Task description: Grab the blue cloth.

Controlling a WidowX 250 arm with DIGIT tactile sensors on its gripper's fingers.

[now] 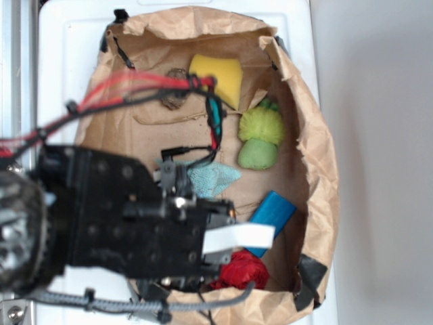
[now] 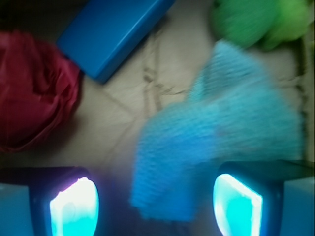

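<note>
The blue cloth [image 1: 215, 177] is a pale aqua fuzzy rag lying on the brown paper, partly hidden under my arm in the exterior view. Seen from the wrist, the blue cloth [image 2: 221, 147] fills the middle and right, and its lower corner hangs between my two glowing fingertips. My gripper [image 2: 155, 206] is open, with a clear gap only between the left pad and the cloth. My gripper itself is hidden under the black arm in the exterior view.
A deep-blue rectangular block [image 1: 272, 212] and a red crumpled cloth [image 1: 241, 269] lie to one side; the block [image 2: 110, 32] and red cloth [image 2: 37, 93] also show at the wrist. A green plush [image 1: 260, 139], a yellow sponge [image 1: 218, 76] and the paper bag's raised walls [image 1: 318, 156] surround the area.
</note>
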